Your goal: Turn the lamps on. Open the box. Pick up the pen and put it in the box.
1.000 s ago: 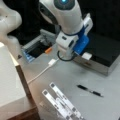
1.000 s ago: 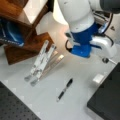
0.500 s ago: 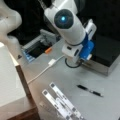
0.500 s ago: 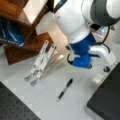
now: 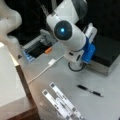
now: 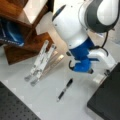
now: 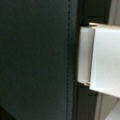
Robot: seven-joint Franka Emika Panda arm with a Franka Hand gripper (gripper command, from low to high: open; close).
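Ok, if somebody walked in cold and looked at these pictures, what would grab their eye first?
The big white and blue arm fills the middle of both front views, bent low over the front edge of the closed black-lidded box at a front view's right. The wrist view shows that lid and its white tab up close; the claw itself is hidden. The pen lies alone on the grey table, with long white strips nearby.

Your arm [image 5: 72, 37] is swinging lower and toward a front view's right, its blue wrist [image 6: 83, 66] now crowding the closed box [image 5: 110, 53]; the dark lid is filling most of the wrist view.
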